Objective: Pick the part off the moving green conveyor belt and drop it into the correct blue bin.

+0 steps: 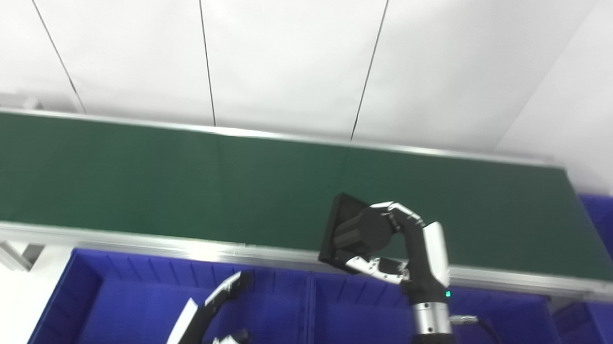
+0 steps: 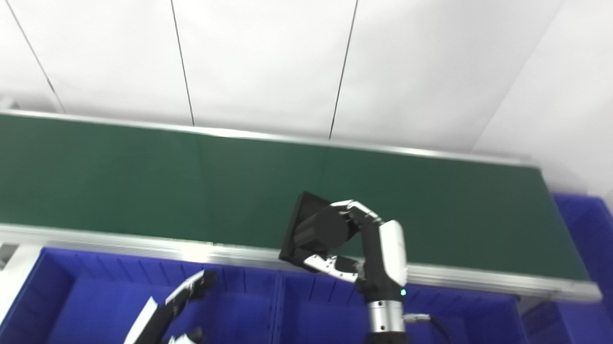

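Two hands show in the left eye view. The right hand [image 1: 386,242] is wrapped around a black part [image 1: 346,230], a flat dark plate with a round body on it, fingers over its top edge and thumb under its lower edge. The part is tilted upright and sits over the near edge of the green conveyor belt [image 1: 182,177], just above the belt's metal rail [image 1: 127,239]. The left hand [image 1: 212,312] hangs low over the left blue bin [image 1: 125,298] with fingers spread apart and nothing in them. A second blue bin [image 1: 362,319] lies right of it, under the right wrist.

From the right eye view the same part [image 2: 309,231] stays gripped in the right hand [image 2: 347,238], while the left hand [image 2: 173,311] is wide and empty. Another blue bin [image 2: 588,241] stands past the belt's right end.
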